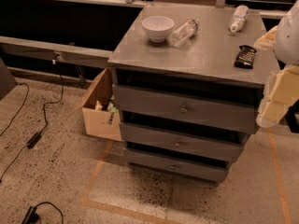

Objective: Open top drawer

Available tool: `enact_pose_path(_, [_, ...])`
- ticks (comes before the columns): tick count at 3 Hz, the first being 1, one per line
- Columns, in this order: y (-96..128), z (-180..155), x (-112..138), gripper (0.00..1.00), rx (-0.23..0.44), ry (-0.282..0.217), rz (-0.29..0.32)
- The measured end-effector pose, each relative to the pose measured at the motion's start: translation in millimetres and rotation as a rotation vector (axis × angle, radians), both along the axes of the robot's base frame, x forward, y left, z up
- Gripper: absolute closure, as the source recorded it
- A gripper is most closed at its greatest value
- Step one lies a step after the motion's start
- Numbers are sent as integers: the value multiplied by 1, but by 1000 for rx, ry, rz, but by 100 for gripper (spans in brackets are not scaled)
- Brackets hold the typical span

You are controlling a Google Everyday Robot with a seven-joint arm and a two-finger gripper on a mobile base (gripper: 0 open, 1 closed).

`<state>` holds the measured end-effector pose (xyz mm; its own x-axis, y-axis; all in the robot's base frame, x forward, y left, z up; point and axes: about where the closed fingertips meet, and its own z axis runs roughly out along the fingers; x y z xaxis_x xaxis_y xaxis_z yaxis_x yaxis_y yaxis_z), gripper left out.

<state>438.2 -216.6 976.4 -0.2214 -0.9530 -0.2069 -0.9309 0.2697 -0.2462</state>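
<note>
- Your claw [275, 99] hangs at the right end of the top drawer [196, 110], well off its knob [183, 109]; it is wide open.
- Aim low and you may pull the middle drawer [205, 146] instead.

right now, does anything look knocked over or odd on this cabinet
A plastic bottle beside the white bowl and another bottle at the back right lie on their sides on the cabinet top. No spill shows. The gripper hangs at the cabinet's right edge.
</note>
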Motion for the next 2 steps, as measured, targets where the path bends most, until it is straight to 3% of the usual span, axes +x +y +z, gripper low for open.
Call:
enact_pose_path(1, [0,0,0,0,0,0,0])
enact_pose_path(2, [-6,-11,2,0,44,-10,-19])
